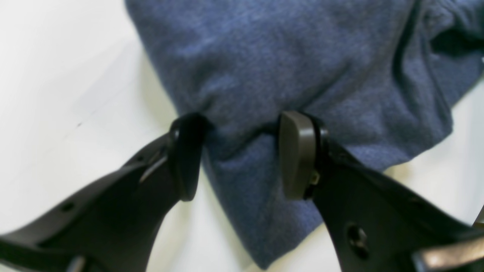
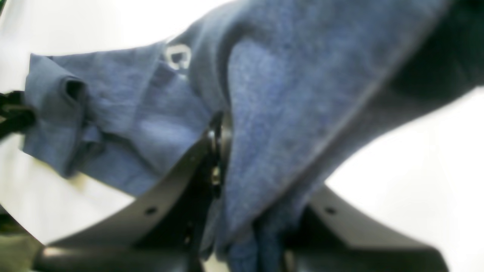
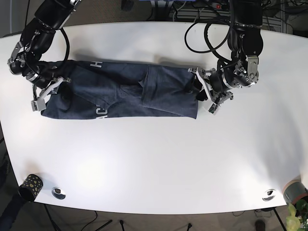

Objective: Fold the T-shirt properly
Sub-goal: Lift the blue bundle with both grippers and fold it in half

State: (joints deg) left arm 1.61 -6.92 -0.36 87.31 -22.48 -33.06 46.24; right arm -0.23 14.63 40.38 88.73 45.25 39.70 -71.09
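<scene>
A dark blue T-shirt (image 3: 120, 94) is lying stretched sideways across the far half of the white bench (image 3: 159, 168), already folded into a long band with white lettering showing near its front edge.

The left tool (image 1: 242, 155) is sitting at one end of the band. In the left wrist view its two fingers (image 1: 298, 155) are standing well apart, straddling a corner of the cloth that is resting on the bench between them; the pads are not pinching it.

The right tool (image 2: 245, 170) is working at the opposite end. In the right wrist view a thick bunch of fabric is running down between its fingers, which are pressing in on both sides of the cloth, and the fabric is lifting off the bench there.

A small dark cup (image 3: 30, 185) is standing at the near corner of the bench, well apart from the shirt.
</scene>
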